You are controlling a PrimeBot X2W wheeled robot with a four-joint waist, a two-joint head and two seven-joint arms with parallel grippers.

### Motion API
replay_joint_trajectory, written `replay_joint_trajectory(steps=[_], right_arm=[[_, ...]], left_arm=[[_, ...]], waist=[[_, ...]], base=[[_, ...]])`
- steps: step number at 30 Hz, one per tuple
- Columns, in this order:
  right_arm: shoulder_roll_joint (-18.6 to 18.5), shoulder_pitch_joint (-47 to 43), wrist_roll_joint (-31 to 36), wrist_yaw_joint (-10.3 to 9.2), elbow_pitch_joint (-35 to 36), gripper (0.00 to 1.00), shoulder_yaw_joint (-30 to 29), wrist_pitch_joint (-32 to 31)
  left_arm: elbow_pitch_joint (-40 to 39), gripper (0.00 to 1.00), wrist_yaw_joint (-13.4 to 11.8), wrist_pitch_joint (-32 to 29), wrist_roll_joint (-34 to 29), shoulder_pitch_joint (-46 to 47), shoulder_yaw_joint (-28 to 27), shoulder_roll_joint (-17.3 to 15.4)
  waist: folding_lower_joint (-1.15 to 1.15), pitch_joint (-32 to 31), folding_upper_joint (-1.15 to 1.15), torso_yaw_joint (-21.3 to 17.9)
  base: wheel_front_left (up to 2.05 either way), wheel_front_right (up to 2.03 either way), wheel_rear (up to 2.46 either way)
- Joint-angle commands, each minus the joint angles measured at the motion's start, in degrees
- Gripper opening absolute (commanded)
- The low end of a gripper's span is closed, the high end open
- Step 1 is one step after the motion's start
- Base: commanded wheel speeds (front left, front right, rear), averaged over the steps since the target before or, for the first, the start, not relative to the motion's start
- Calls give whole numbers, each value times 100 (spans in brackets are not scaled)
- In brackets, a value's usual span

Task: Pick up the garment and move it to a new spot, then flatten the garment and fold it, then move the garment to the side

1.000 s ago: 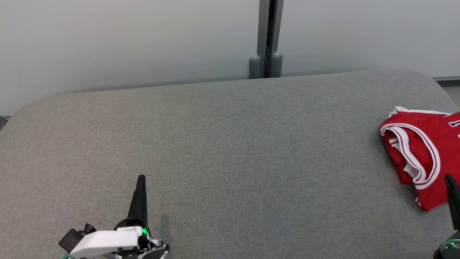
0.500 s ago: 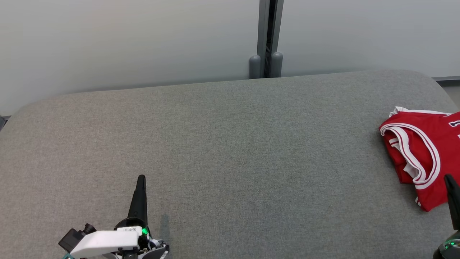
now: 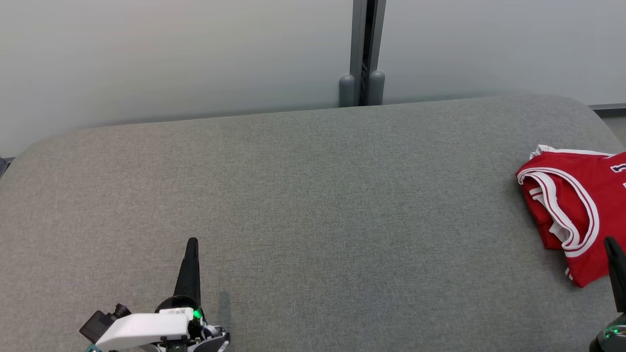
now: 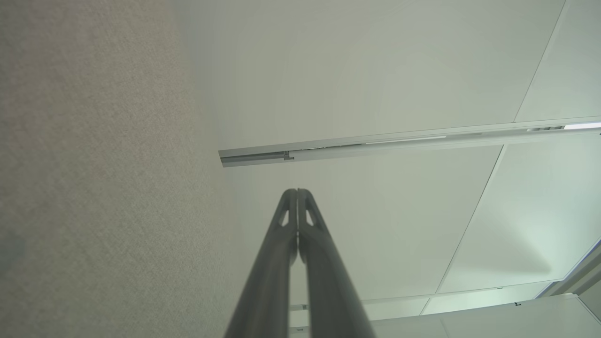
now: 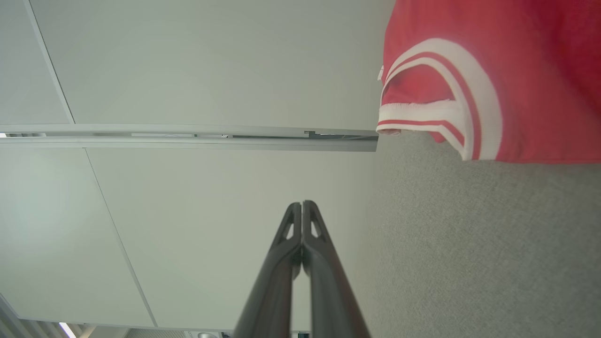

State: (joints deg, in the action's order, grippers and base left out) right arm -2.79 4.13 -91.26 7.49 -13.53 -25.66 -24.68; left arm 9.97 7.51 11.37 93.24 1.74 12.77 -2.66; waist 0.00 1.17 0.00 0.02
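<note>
The garment is a red sleeveless jersey with white trim, lying folded at the right edge of the grey cushioned surface; it runs out of the head view on the right. In the right wrist view the garment fills the upper right. My right gripper stands shut and empty at the lower right, its tip just in front of the jersey's near hem; its fingers are pressed together. My left gripper is shut and empty at the lower left, far from the jersey, fingers together.
A pale wall with a grey vertical post rises behind the surface. The surface's rounded back edge runs along the wall, with its corners at far left and far right.
</note>
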Motion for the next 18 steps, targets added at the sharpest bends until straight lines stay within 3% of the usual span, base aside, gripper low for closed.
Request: replay_joint_trajectory(steps=[1, 18], right_arm=[[-19, 32, -29, 0, 3, 0, -14, 0], [-19, 29, -31, 0, 3, 0, -7, 7]], left_arm=[[4, 0, 31, 5, 8, 106, -23, -13], [4, 0, 31, 6, 8, 106, -22, -13]], waist=[[0, 0, 0, 0], [0, 0, 0, 0]], base=[[0, 0, 0], [0, 0, 0]])
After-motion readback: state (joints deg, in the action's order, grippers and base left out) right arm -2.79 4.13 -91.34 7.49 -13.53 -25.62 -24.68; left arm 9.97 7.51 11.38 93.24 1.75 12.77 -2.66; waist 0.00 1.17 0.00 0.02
